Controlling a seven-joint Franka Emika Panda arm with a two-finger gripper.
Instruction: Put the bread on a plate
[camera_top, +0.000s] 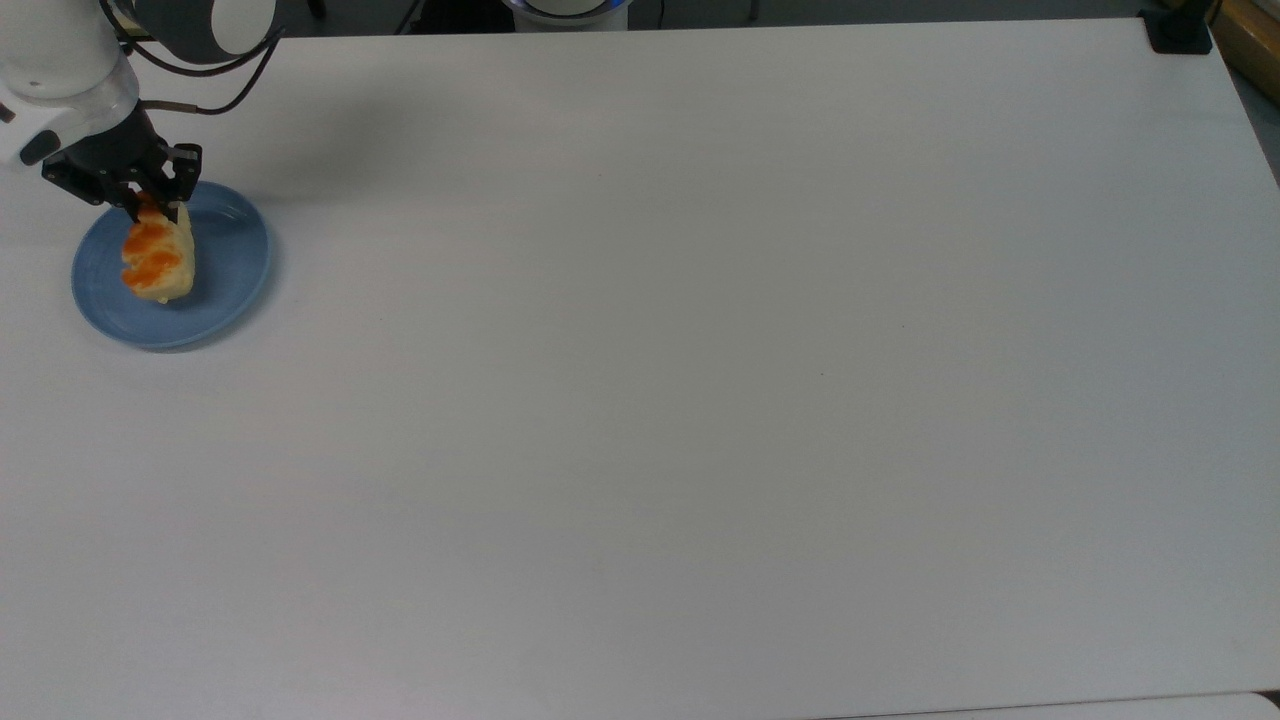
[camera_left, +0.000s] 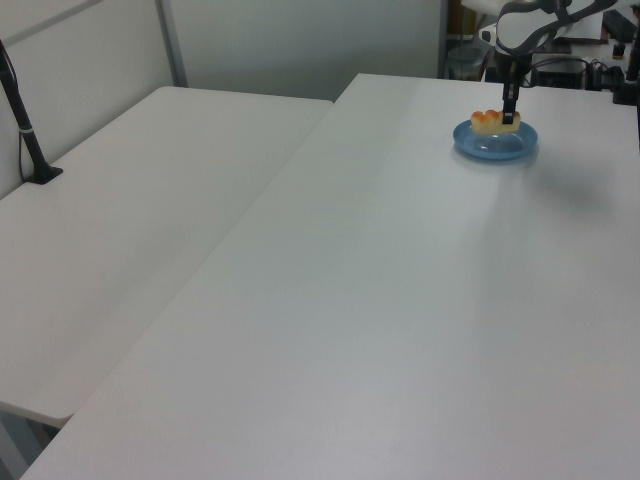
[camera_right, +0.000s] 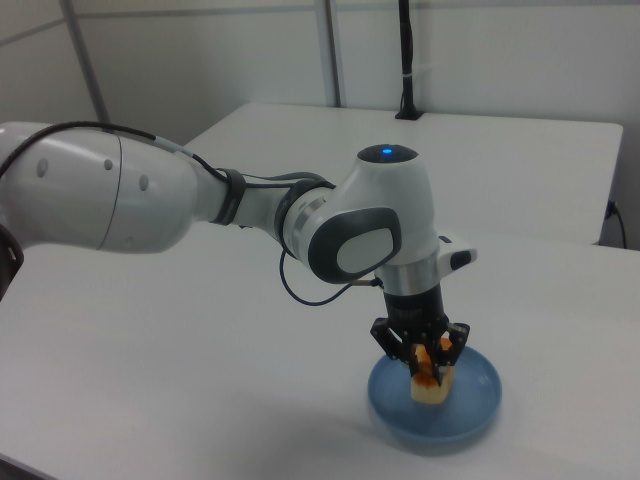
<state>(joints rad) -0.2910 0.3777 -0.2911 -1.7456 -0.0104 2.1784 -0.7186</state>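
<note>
A: What is the robot arm doing?

B: It is reaching down over the plate. Its gripper is around one end of the bread.

A: So the fingers are closed?

B: No, they are starting to open with the bread between them. In the right view the gripper is pointing straight down, and the black fingers are sitting on both sides of the bread.

A: Where is the bread sitting?

B: It is over the blue plate. In the top view it is lying on the left half of the plate, with its orange bumps facing up. The end by the gripper is near the plate's far rim.

A: Is it touching the plate?

B: In the left view the bread is looking very low on the plate, and its bottom seems to be resting on it. I cannot tell for sure.

A: Where is the plate?

B: It is sitting on the big white table, close to the top view's left edge. In the right view the plate is lying near the front edge of the table.

A: Is anything else showing?

B: A second white table is standing beside the first one in the left view. A black pole is standing at its far left side. A black cable is hanging in a loop by the robot's wrist in the top view.
</note>
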